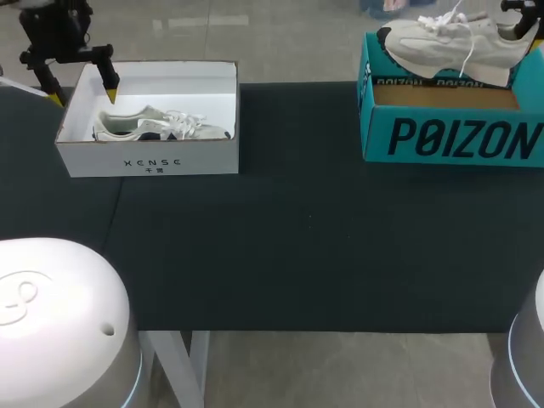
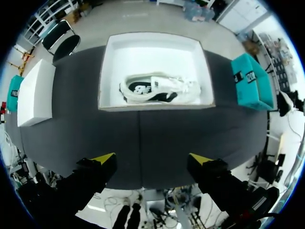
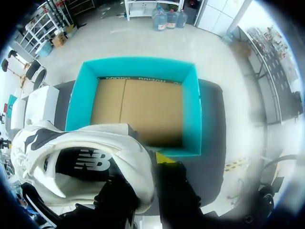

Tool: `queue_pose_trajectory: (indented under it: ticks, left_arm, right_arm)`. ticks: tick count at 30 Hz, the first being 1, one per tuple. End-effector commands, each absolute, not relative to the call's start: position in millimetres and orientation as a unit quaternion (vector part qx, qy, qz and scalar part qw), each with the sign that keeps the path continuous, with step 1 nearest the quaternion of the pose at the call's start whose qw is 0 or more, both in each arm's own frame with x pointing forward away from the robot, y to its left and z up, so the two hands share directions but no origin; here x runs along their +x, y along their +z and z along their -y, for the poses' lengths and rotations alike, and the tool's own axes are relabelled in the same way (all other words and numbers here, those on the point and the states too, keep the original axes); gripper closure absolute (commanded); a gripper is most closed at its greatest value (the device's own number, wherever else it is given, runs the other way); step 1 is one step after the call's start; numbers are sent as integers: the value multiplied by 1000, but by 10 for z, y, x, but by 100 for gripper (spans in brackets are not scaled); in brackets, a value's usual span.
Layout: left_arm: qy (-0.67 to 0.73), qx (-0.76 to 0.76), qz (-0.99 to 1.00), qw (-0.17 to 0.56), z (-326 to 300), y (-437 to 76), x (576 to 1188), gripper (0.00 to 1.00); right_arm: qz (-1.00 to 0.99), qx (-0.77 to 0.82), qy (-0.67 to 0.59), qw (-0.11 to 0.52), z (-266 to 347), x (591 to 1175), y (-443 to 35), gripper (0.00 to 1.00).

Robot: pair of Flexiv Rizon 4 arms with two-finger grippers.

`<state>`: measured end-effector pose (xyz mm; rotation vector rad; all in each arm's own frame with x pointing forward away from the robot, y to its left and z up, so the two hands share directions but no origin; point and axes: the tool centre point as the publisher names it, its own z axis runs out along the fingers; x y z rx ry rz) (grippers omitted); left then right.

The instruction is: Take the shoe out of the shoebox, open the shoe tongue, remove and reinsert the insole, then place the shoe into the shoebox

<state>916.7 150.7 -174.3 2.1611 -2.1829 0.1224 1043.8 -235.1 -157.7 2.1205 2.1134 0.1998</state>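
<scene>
Above teal shoebox [image 1: 450,140], white shoe [image 1: 450,42], black accents, dangling laces

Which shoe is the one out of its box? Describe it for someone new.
Find the teal shoebox at the table's far right. The shoe hangs above its open top, laces dangling; the other shoe lies inside the white box at far left.

Dark cloth-covered bench [image 1: 306,238] spans the head view from 9 to 3 o'clock. Faint crease [image 1: 113,212] in the cloth toward 9 o'clock. Pale frame legs [image 1: 180,365] under the near edge at 7 o'clock. Light soft, even.
</scene>
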Motion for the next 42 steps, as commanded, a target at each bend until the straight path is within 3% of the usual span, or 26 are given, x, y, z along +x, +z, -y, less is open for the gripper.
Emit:
queue_pose_trajectory:
  ticks: [1,4,7,14,20,33,42]
  left_arm:
    - [22,720,693,10,-1457,-1626,9138,0]
    - [23,732,681,1,-1495,-1564,9121,0]
    - [20,731,682,-7,-1526,-1548,9103,0]
    - [20,731,682,-7,-1526,-1548,9103,0]
    - [20,731,682,-7,-1526,-1548,9103,0]
    - [20,731,682,-7,-1526,-1548,9103,0]
    - [20,731,682,-7,-1526,-1548,9103,0]
  right_arm:
    - [-685,714,67,127,2272,10381,-1469,100]
    - [-679,707,15,197,2111,10263,-1391,100]
    - [-662,718,-18,212,2039,10121,-1348,100]
    - [-615,771,-52,157,1827,9669,-1308,100]
    - [-613,768,-68,171,1468,9272,-1412,100]
    - [-610,772,-61,170,765,8559,-2055,100]
    - [-612,766,-91,175,410,8401,-2523,100]
